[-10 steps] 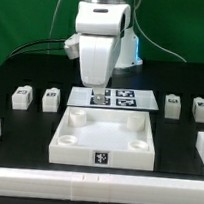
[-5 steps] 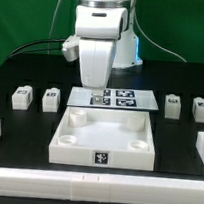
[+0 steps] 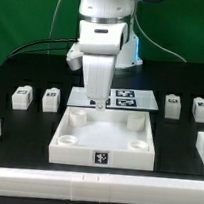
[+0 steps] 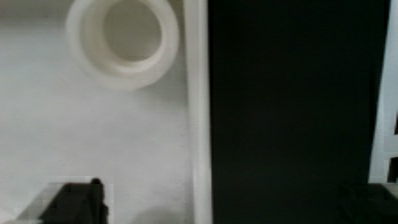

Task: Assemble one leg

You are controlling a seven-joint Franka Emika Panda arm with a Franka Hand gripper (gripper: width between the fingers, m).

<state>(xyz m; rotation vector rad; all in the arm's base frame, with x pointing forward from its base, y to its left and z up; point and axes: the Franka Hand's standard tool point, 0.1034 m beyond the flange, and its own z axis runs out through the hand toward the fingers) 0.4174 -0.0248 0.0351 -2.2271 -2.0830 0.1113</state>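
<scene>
Exterior view: four legs are sitting in one row across the black table (image 3: 28,124), none held. They are the far-left leg (image 3: 21,98), inner-left leg (image 3: 52,99), inner-right leg (image 3: 172,104) and far-right leg (image 3: 202,108), two on each side of the one white panel (image 3: 102,140). One marker board (image 3: 131,97) is lying behind the panel, with a green backdrop (image 3: 27,23) hanging beyond. Each leg is showing its tagged face toward the camera (long axis too small to tell). The gripper (image 3: 93,99) is hovering over the panel's far edge, near its middle; the jaws are parted.

Wrist view: one round socket (image 4: 121,40) is showing in the panel, black table beside it, and two dark fingertips are peeking in.
</scene>
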